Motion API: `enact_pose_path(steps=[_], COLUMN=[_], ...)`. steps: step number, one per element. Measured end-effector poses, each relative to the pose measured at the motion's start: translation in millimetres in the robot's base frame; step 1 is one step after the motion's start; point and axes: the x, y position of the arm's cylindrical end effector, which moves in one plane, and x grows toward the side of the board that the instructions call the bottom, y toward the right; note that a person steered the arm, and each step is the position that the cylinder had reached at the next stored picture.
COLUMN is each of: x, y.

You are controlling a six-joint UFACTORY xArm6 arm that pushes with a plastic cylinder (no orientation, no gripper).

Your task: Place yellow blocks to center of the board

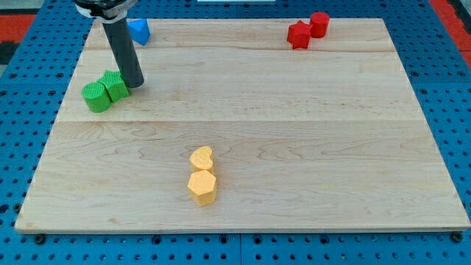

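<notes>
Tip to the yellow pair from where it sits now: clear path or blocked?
Probably clear. My tip sits beside the green blocks at the view's upper left; the yellow blocks lie toward the view's bottom centre, with only bare board between.

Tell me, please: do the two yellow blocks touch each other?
Touching. In the camera view, the yellow heart-shaped block sits directly against the yellow hexagonal block below it, with no board visible between them. My tip is far away, beside the green blocks.
</notes>
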Motion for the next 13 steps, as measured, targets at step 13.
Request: enact_pose_path(steps=[13], x=[253.2], y=[131.7])
